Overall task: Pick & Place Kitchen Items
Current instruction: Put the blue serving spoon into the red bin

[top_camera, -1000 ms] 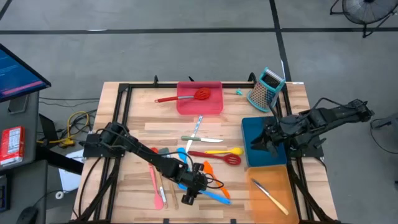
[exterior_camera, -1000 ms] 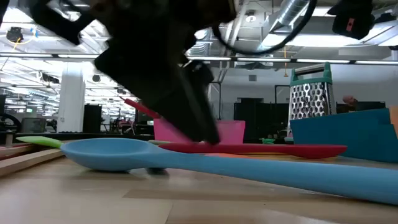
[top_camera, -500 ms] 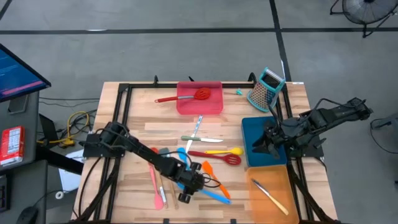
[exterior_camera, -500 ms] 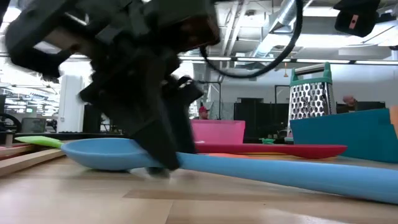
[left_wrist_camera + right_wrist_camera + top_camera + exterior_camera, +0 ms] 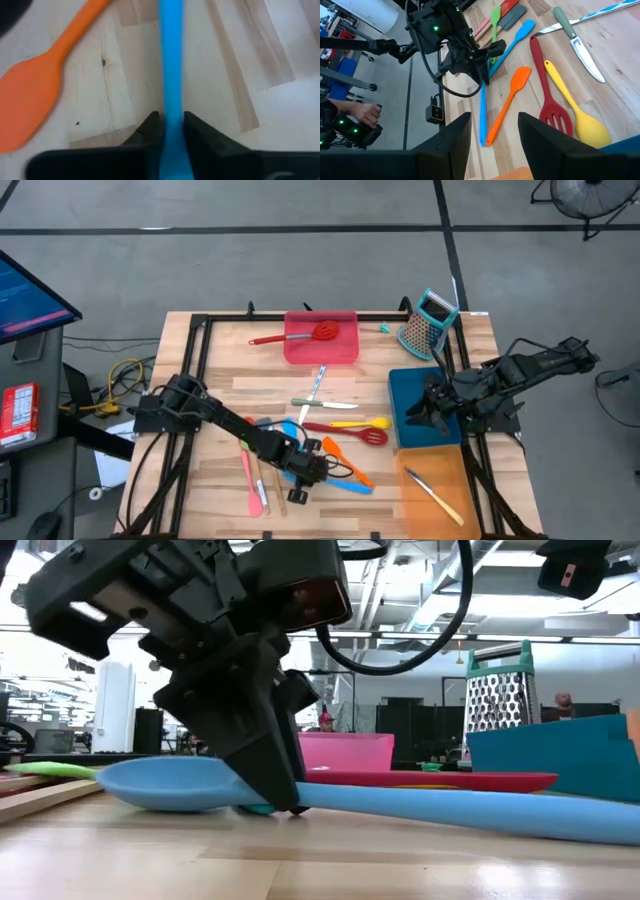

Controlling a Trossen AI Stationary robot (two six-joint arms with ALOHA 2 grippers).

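Your left gripper (image 5: 172, 131) is down at the near edge of the table with its two fingers clamped on the handle of the blue spoon (image 5: 420, 808), just behind the bowl in the low view, and the spoon looks to lie on the wood or barely off it. You have it near one end, so expect the long handle to droop or swing; lift straight up and slowly, and watch that the far end clears before you travel. The orange spatula (image 5: 338, 456) lies just beside the grip, on the side toward the trays, and could be dragged along if you sweep sideways low. A little further in, the red slotted turner (image 5: 352, 432) and the yellow spoon (image 5: 358, 423) lie across the way to the right, so carry over them, not through them. Which tray this spoon belongs in cannot be read here; the orange tray (image 5: 438, 492) at the near right already holds one utensil, and the blue tray (image 5: 412, 392) lies beyond it. Your right gripper (image 5: 492, 132) waits over that blue tray with its fingers apart and nothing between them, so keep your approach clear of it. The pink tray (image 5: 340, 348) with a red utensil sits at the far edge.
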